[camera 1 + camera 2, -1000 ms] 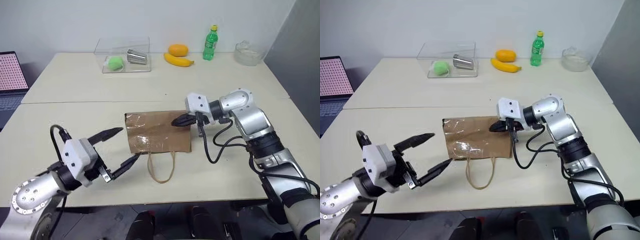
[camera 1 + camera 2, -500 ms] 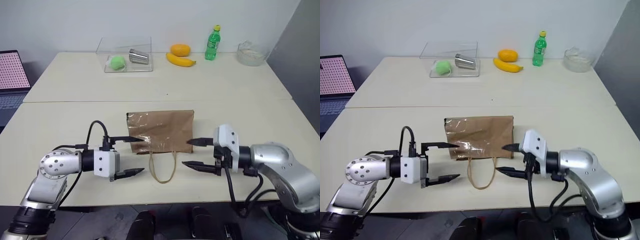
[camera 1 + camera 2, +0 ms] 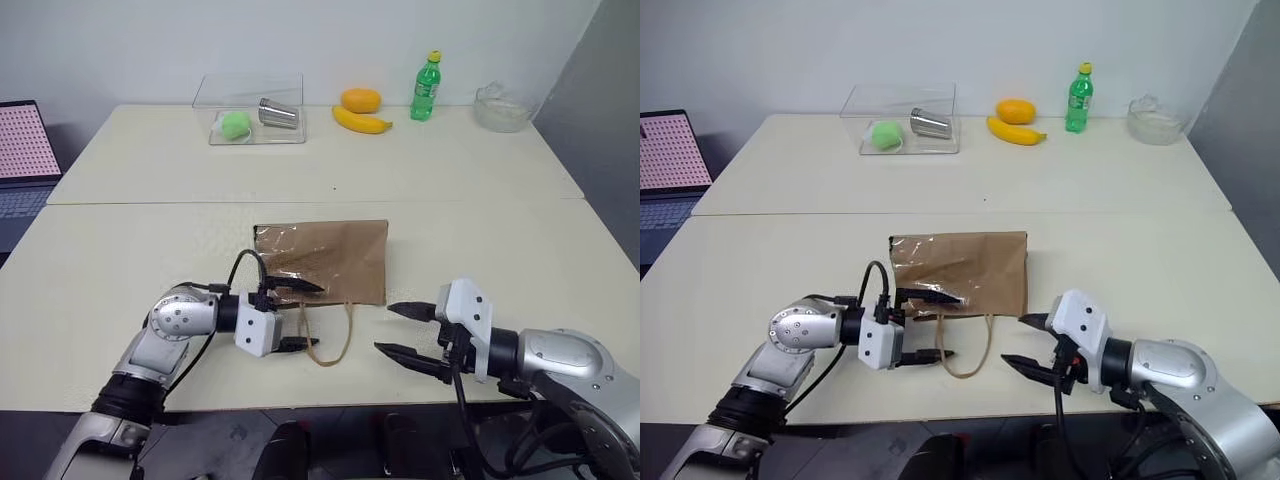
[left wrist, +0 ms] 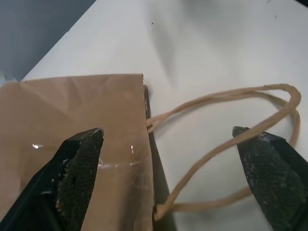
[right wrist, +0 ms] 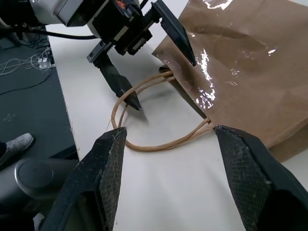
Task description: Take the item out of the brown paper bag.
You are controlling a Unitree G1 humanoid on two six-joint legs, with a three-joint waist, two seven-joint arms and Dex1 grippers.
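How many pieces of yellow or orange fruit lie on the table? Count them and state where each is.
2. A round orange fruit at the far edge of the table, left of the green plastic bottle; a curved yellow banana just in front of it. None appear hidden.

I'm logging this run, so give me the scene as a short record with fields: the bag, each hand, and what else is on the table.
bag: brown paper bag lying flat on the table, handles toward the robot
left hand: open, at the bag's mouth corner, one finger over the paper, one by the handles
right hand: open, beside the bag, apart from it
item: not visible
far edge: clear box, banana, orange, green bottle
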